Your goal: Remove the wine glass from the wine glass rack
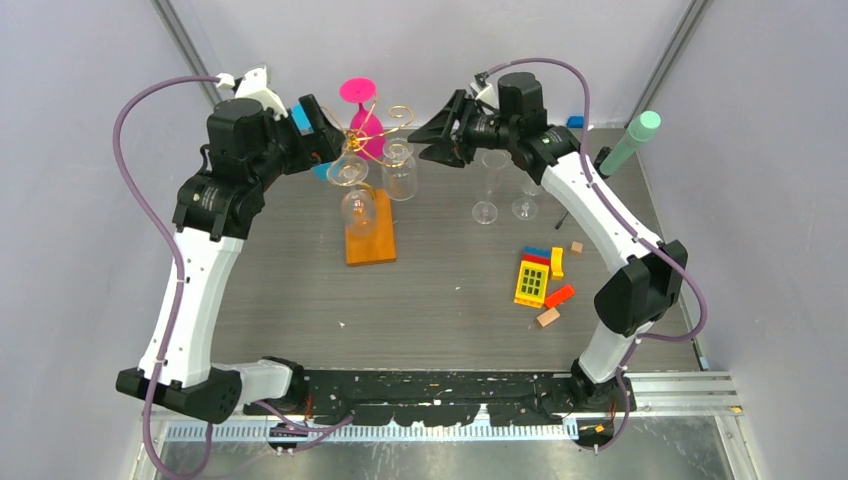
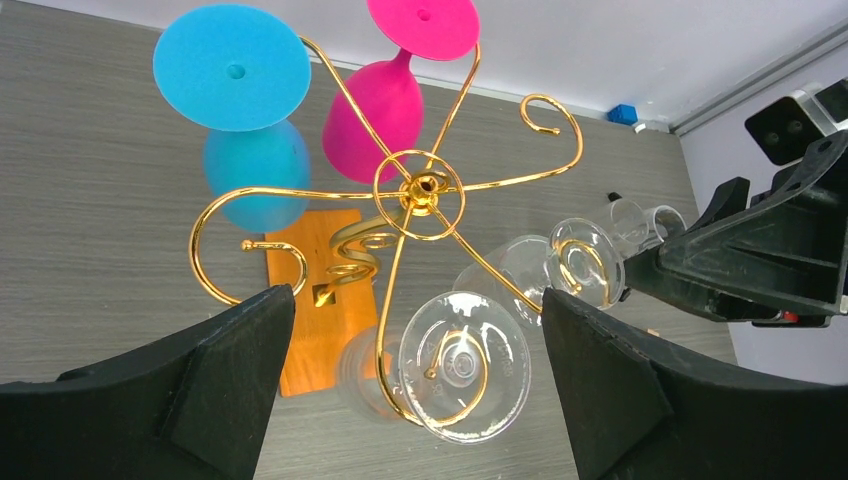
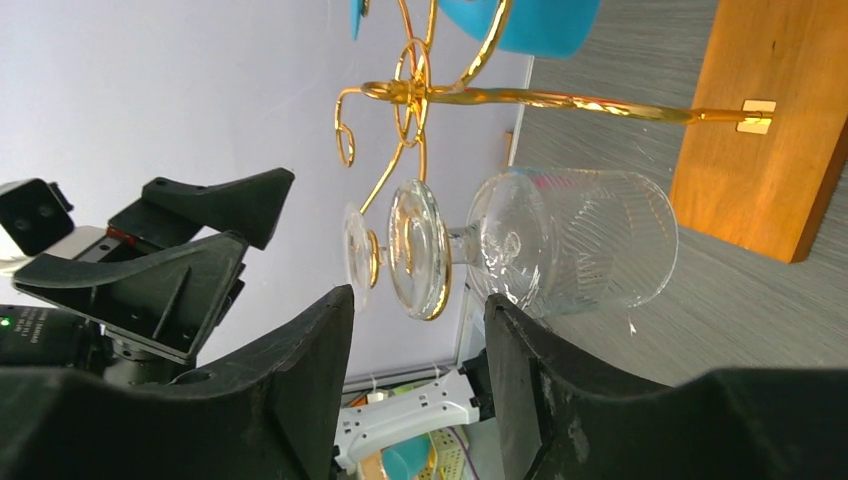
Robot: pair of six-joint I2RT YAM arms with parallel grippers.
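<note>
The gold wire rack stands on its orange wooden base. A pink glass, a blue glass and two clear wine glasses hang upside down from its arms. My left gripper is open and empty, just left of the rack top. In the left wrist view the gripper frames a clear glass foot. My right gripper is open and empty, just right of the rack. In the right wrist view the gripper sits beside a hanging ribbed clear glass, not touching it.
Two clear glasses stand upright on the table right of the rack. Coloured toy blocks lie at the right. A black tripod with a mint-green tip stands at the far right. Grey walls close in on both sides.
</note>
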